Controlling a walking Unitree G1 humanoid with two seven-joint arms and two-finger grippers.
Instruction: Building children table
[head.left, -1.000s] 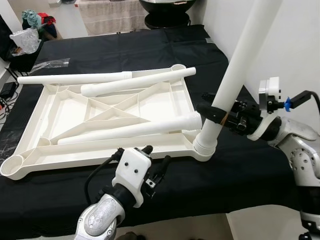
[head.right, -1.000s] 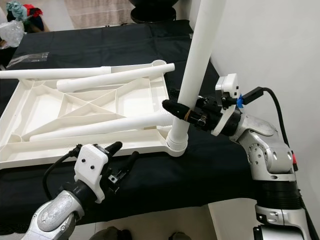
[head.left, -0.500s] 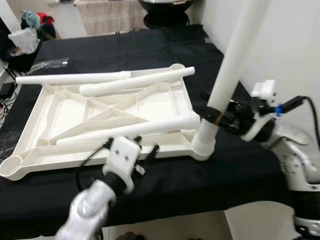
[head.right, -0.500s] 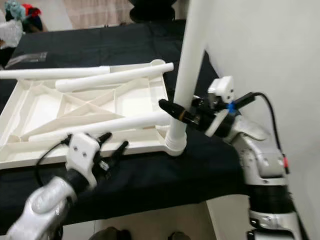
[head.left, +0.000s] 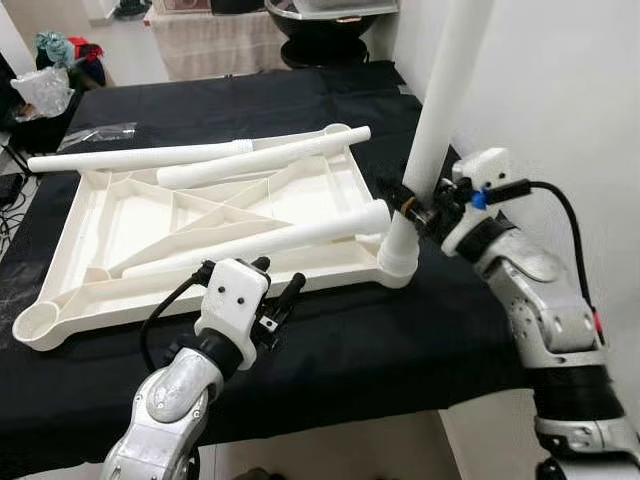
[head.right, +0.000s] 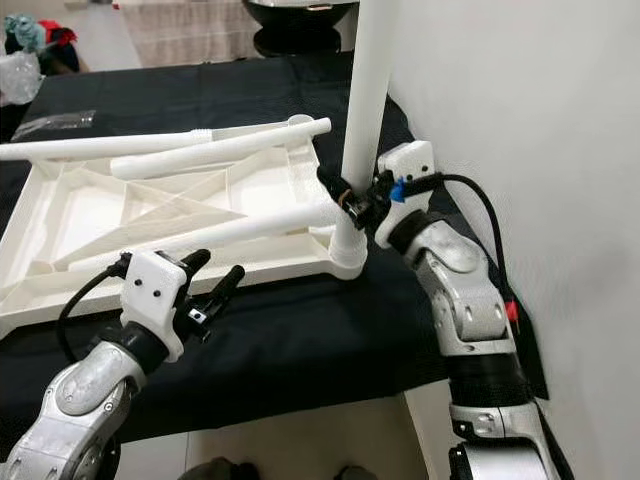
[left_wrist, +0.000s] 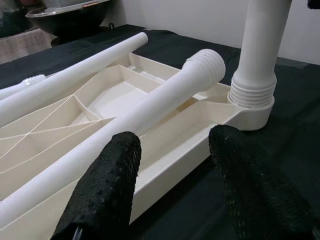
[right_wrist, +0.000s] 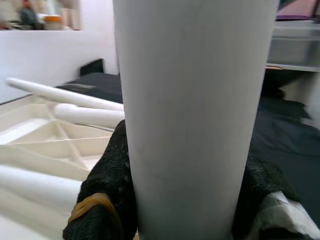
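A white plastic tabletop (head.left: 322, 200) lies upside down on the black-covered table. One white leg (head.left: 440, 90) stands upright in the near right corner socket (head.left: 397, 265). My right gripper (head.left: 412, 205) is shut on it just above the socket, and its black fingers (right_wrist: 112, 180) hug the leg (right_wrist: 192, 100). A loose leg (head.left: 260, 240) lies diagonally across the ribs. Two more legs (head.left: 130, 158) (head.left: 260, 160) lie along the far rim. My left gripper (head.left: 280, 272) is open, just in front of the near rim; nothing is between its fingers (left_wrist: 107, 185).
The white wall (head.left: 560, 90) is close on the right, beside my right arm. A clear plastic bag (head.left: 40, 90) lies at the far left and a black bowl (head.left: 320, 15) stands beyond the table. Black cloth (head.left: 400, 340) reaches the table's front edge.
The whole view has shifted. My left gripper has come up closer to the tabletop's near rim. The right gripper stays shut on the upright leg, which leans less than before.
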